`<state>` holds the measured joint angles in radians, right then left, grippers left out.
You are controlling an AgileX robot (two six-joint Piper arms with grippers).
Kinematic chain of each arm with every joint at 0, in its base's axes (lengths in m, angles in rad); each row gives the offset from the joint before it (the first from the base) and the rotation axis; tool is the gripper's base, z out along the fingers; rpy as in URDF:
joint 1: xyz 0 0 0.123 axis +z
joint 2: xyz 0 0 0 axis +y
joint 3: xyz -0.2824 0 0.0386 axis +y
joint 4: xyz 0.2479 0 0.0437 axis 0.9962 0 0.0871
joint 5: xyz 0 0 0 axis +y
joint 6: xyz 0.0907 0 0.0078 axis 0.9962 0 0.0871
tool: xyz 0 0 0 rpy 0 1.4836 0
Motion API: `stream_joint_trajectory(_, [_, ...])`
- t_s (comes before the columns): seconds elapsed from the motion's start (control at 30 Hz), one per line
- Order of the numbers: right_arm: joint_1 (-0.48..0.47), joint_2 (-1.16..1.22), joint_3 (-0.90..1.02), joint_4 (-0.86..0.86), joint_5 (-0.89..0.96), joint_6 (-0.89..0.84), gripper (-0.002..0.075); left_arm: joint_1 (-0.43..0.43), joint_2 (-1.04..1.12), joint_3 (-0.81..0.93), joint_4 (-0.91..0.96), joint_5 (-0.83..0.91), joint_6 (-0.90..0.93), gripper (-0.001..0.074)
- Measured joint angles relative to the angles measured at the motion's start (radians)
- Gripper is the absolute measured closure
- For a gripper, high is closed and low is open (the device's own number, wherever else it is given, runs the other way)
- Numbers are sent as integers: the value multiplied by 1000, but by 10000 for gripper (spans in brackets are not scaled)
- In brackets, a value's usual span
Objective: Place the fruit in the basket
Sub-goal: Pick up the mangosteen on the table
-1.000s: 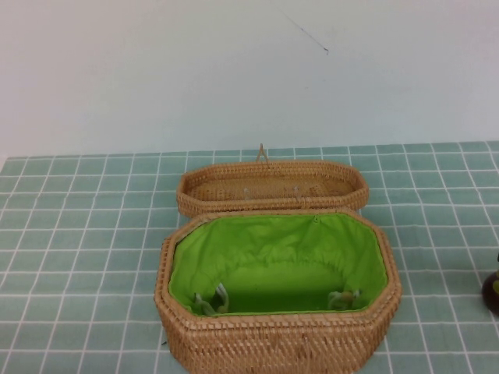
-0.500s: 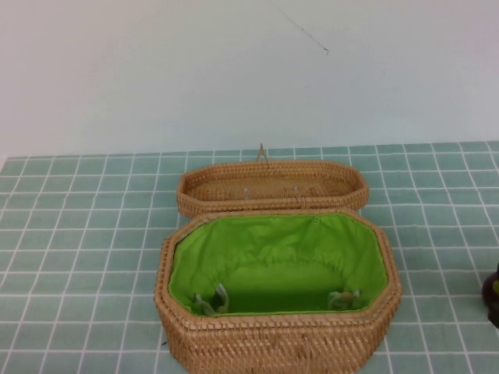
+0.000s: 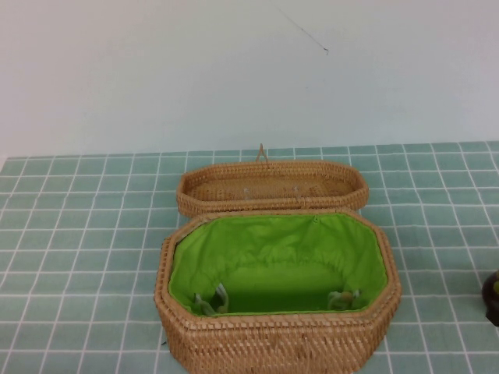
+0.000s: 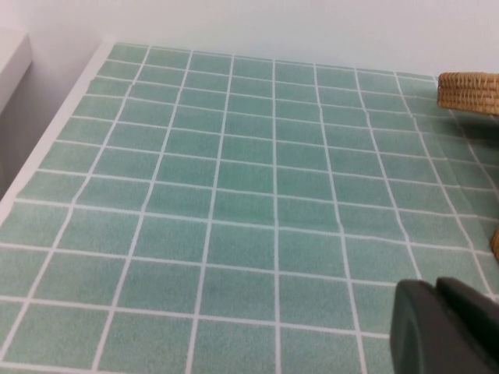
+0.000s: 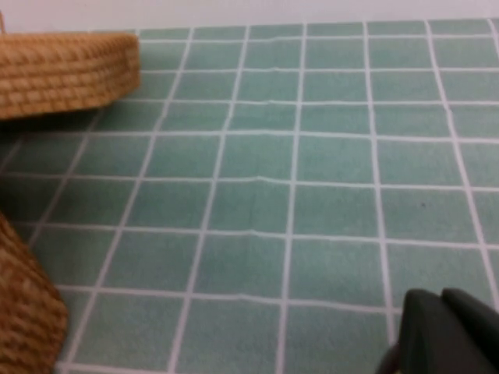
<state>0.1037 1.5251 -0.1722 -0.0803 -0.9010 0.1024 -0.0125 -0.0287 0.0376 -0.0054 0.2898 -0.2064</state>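
The basket (image 3: pixel 277 339) stands open at the table's near middle, with a bright green lining and nothing in it. Its lid (image 3: pixel 273 187) lies open behind it. A small dark round thing (image 3: pixel 492 296), cut off by the right edge of the high view, looks like the fruit; a bit of its green leaves shows. My left gripper (image 4: pixel 437 292) is shut and empty over bare tiles left of the basket. My right gripper (image 5: pixel 440 300) is shut over tiles right of the basket (image 5: pixel 23 312). Only the tip of my right gripper shows in the high view.
The table is covered in a green tiled cloth (image 3: pixel 78 234) with a pale wall behind it. The table's left edge (image 4: pixel 54 148) shows in the left wrist view. The lid also shows in both wrist views (image 4: pixel 468 92) (image 5: pixel 62 70).
The dark round thing at the right edge of the high view has not moved. The basket and lid have not moved.
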Motion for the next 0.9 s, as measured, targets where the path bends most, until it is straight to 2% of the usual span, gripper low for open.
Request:
stream_joint_trajectory(0.2, [0,0,0,-34,-72,33,721,0,0,0,0,0,0,735])
stream_joint_trajectory(0.43, [0,0,0,-37,-294,-10,721,0,0,0,0,0,0,735])
stream_joint_trajectory(0.67, [0,0,0,-64,-161,-102,714,0,0,0,0,0,0,735])
stream_joint_trajectory(0.8, [0,0,0,-92,-180,-102,606,0,0,0,0,0,0,735])
stream_joint_trajectory(0.9, [0,0,0,-87,-193,-102,466,0,0,0,0,0,0,735])
